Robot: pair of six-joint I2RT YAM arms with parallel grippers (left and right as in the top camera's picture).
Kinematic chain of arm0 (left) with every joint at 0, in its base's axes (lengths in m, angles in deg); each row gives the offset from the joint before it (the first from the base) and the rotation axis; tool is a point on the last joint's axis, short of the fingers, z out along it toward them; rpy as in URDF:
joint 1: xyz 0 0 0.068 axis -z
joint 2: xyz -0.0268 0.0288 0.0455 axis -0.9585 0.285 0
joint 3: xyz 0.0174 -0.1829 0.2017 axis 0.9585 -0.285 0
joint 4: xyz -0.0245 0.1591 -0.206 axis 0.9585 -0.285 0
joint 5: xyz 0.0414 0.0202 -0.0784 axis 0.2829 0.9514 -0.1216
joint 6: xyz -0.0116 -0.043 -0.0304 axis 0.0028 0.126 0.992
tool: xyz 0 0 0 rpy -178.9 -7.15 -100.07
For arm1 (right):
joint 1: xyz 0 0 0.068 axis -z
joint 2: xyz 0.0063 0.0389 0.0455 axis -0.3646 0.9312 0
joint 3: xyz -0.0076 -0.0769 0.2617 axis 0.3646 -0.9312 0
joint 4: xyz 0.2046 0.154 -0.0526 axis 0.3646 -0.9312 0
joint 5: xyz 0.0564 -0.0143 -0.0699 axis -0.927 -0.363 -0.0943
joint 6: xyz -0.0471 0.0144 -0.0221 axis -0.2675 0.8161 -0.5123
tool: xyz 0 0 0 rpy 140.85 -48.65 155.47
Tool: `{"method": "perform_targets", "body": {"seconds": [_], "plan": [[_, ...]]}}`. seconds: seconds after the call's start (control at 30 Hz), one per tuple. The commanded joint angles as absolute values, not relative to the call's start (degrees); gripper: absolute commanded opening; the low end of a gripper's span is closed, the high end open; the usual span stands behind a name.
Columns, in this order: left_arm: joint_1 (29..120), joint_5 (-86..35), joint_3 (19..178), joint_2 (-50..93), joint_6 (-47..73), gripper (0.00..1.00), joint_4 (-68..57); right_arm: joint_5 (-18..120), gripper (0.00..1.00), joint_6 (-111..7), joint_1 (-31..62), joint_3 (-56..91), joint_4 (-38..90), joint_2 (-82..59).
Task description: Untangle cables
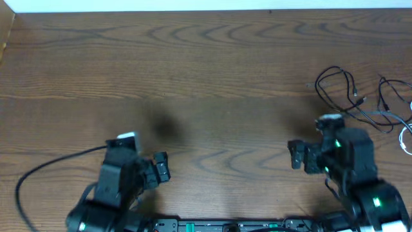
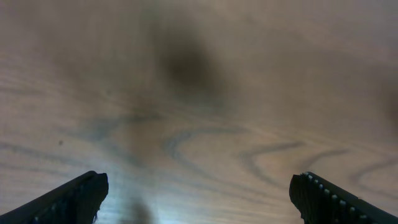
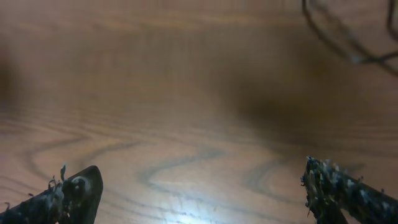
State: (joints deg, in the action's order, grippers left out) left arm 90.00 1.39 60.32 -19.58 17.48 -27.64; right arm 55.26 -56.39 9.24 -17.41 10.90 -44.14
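Observation:
A loose tangle of thin black cables lies on the wooden table at the far right, with a white cable at the right edge. A part of a black cable shows at the top right of the right wrist view. My right gripper is open and empty, left of and nearer than the tangle; its fingers are spread wide over bare wood. My left gripper is open and empty at the near left, with fingers wide apart over bare wood.
A thick black arm cable arcs through the air at the near left. The table's far edge runs along the top. A dark shadow falls on the wood ahead of my left gripper.

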Motion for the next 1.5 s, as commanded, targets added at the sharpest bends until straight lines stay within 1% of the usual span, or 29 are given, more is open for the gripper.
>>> {"method": "perform_targets", "body": {"seconds": [0.0, 0.1, 0.77, 0.9, 1.03, 1.2, 1.47], "plan": [[89.9, 2.6, 60.0, -22.8, 16.7, 0.98, -26.7, 56.1, 0.99, -55.5, 8.9, -18.8, 11.1, -49.5], [89.9, 2.6, 60.0, -23.4, 16.7, 0.98, -27.0, 56.1, 0.99, -55.5, 8.9, -18.8, 10.5, -51.4], [89.9, 2.6, 60.0, -23.3, 16.7, 0.98, -27.0, 56.1, 0.99, -55.5, 8.9, -18.8, 4.7, -51.4], [89.9, 2.6, 60.0, -23.3, 16.7, 0.98, -27.0, 56.1, 0.99, -55.5, 8.9, -18.9, 1.4, -51.6], [89.9, 2.6, 60.0, -23.3, 16.7, 0.98, -27.0, 57.8, 0.99, -55.8, 9.2, -18.9, 1.5, -53.1], [89.9, 2.6, 60.0, -23.3, 16.7, 0.98, -27.0, 58.0, 0.99, -63.2, 12.1, -18.9, 5.8, -57.5], [89.9, 2.6, 60.0, -23.3, 16.7, 0.98, -27.0, 58.1, 0.99, -63.8, 19.6, -19.9, 9.5, -67.1]]}}
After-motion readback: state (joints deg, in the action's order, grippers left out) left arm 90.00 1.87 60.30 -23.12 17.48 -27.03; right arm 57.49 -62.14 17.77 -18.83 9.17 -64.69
